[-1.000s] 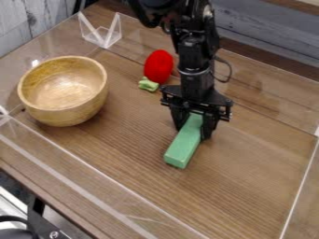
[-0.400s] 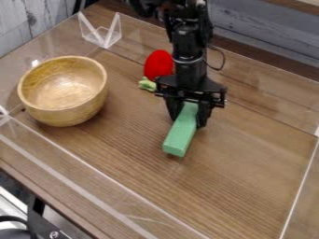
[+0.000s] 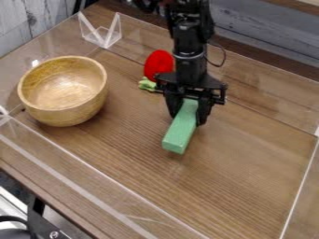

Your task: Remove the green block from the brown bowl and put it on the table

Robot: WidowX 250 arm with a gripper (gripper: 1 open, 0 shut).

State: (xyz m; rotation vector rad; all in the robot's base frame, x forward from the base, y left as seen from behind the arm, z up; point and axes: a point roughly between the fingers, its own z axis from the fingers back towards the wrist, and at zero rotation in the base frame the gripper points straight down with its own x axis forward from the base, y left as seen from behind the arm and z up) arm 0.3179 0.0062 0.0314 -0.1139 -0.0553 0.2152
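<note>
The green block (image 3: 182, 133), a light-green bar, slants down to the table (image 3: 237, 187), its lower end at or just above the wood and its upper end between the fingers of my gripper (image 3: 189, 108). The gripper is shut on that upper end, with the black arm rising straight above it. The brown bowl (image 3: 62, 90) stands at the left, well apart from the block, and its pale inside holds nothing.
A red strawberry-like toy (image 3: 159, 63) with a small green stub lies just behind the gripper. Low clear acrylic walls (image 3: 100, 30) edge the tabletop at the back left, front and right.
The gripper and the green block have shifted slightly to the back and left, and the block now tilts a little more steeply. Bowl and red toy are unmoved.
</note>
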